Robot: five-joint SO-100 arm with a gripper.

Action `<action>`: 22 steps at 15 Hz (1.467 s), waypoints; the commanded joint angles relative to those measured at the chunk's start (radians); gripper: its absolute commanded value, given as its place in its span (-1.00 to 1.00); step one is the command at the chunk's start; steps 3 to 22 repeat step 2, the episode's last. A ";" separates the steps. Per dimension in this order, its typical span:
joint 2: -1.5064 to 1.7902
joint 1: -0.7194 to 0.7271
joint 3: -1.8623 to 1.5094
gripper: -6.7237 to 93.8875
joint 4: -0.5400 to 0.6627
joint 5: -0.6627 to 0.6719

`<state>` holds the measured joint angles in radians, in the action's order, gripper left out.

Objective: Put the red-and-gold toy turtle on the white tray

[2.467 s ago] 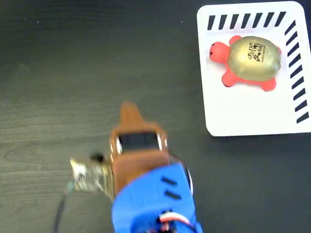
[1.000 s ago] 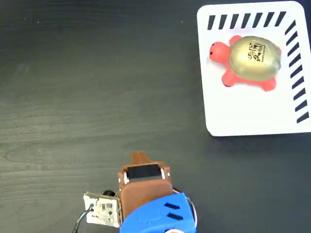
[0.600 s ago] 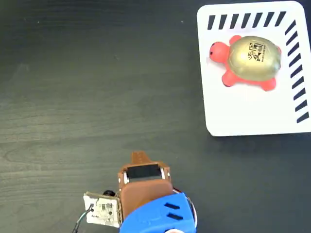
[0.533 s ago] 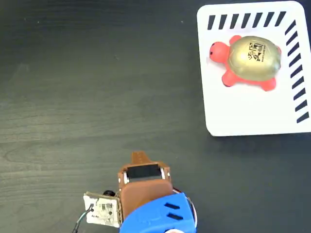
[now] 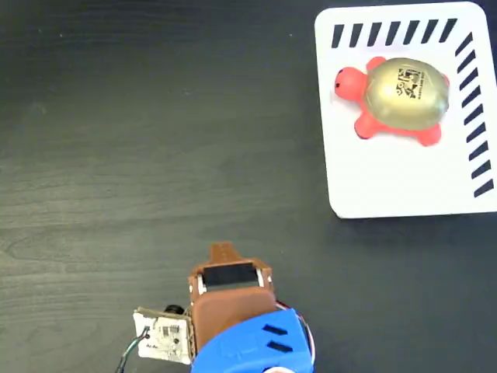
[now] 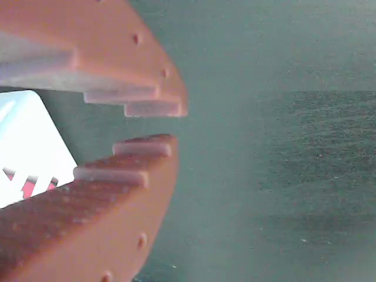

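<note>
The red-and-gold toy turtle (image 5: 404, 95) lies on the white tray (image 5: 404, 180) at the upper right of the fixed view, its red head pointing left and its gold shell near the striped edges. My brown gripper (image 5: 224, 250) sits far from it, at the bottom centre over the dark table. In the wrist view the gripper (image 6: 173, 125) holds nothing and its toothed fingers (image 6: 141, 158) are nearly together, with only a thin gap. Behind the fingers in that view a corner of the tray (image 6: 29, 141) shows, with a sliver of red (image 6: 32, 187) at its edge.
The arm's blue body (image 5: 252, 342) and a small circuit board (image 5: 165, 336) sit at the bottom edge. The dark wood-grain table (image 5: 140, 140) spreads over the left and middle of the fixed view.
</note>
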<state>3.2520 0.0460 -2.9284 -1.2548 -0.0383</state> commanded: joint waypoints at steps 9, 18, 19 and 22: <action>-0.003 0.018 0.009 -0.87 -0.005 -0.005; -0.003 0.018 0.009 -0.87 -0.005 -0.005; -0.003 0.018 0.009 -0.87 -0.005 -0.005; -0.003 0.018 0.009 -0.87 -0.005 -0.005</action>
